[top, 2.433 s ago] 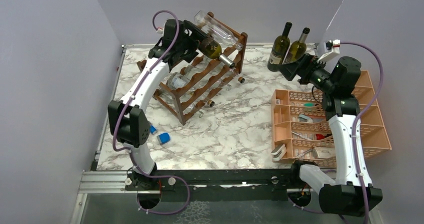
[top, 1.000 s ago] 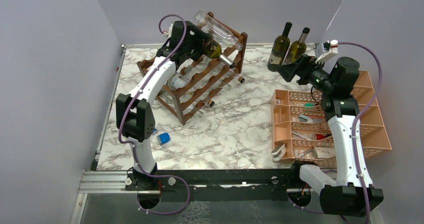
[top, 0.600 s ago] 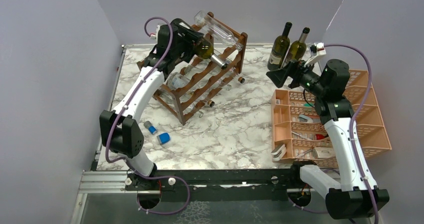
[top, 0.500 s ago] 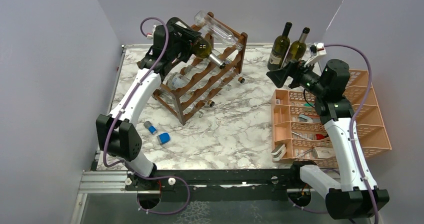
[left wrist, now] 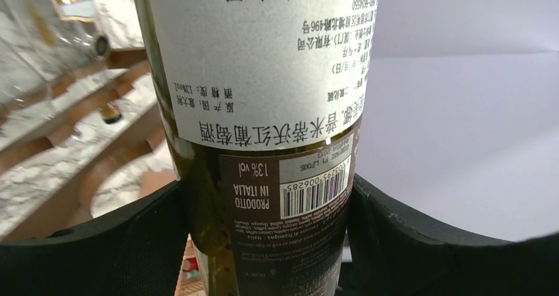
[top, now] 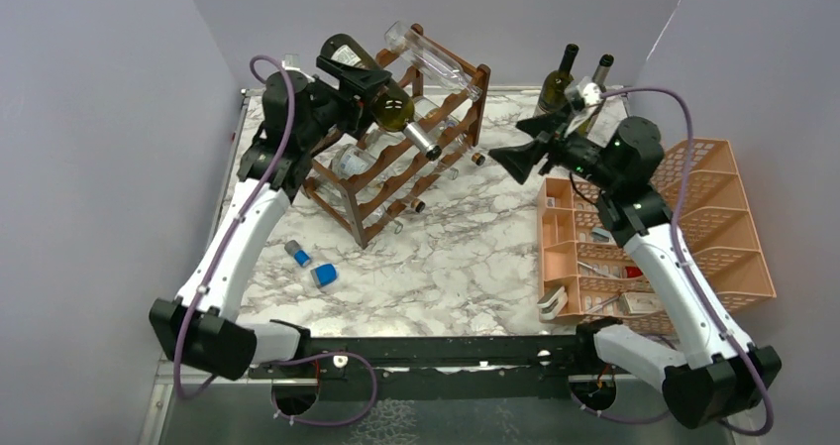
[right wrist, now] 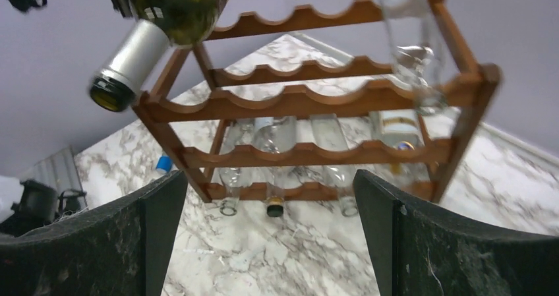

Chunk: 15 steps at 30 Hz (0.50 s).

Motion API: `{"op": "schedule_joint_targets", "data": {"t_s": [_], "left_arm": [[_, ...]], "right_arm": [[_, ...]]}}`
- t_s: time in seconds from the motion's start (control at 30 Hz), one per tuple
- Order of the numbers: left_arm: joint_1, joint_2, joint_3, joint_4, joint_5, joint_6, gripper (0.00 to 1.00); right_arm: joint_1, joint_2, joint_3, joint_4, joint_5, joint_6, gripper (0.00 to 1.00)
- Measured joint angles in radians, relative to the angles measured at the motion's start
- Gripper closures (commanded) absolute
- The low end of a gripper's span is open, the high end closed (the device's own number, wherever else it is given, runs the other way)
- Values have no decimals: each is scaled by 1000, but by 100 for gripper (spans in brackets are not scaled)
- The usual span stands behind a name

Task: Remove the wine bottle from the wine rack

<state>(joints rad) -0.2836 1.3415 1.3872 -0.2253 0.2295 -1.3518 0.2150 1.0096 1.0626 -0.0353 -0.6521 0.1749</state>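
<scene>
Left jaws clamp the dark green glass bottle, paper-labelled, tilted neck-down over the wavy brown wooden rack. Clear bottles lie in its lower tier. Right jaws gape, empty. An orange lattice tray holds small items.

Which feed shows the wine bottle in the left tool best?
Top external: the whole wine bottle shows, tilted neck-down by the wine rack. Left wrist shows only its labelled body gripped in the left tool; right wrist only its neck and shoulder.

Wine bottle ends off-frame, L wrist.
</scene>
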Motion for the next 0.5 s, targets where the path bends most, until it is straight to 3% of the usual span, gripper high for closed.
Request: {"op": "schedule_joint_targets", "data": {"t_s": [0.13,0.33,0.5], "left_arm": [[0,-128,-33,11,40,-41,74],[0,-231,-63,56,120,-108,74],[0,-285,-104,51,146,-138,74]], "right_arm": [[145,69,-47,144,-29,-109,0],[409,128,-133,338,-91,-493,0],[455,191,-166,609,-156,-653,8]]}}
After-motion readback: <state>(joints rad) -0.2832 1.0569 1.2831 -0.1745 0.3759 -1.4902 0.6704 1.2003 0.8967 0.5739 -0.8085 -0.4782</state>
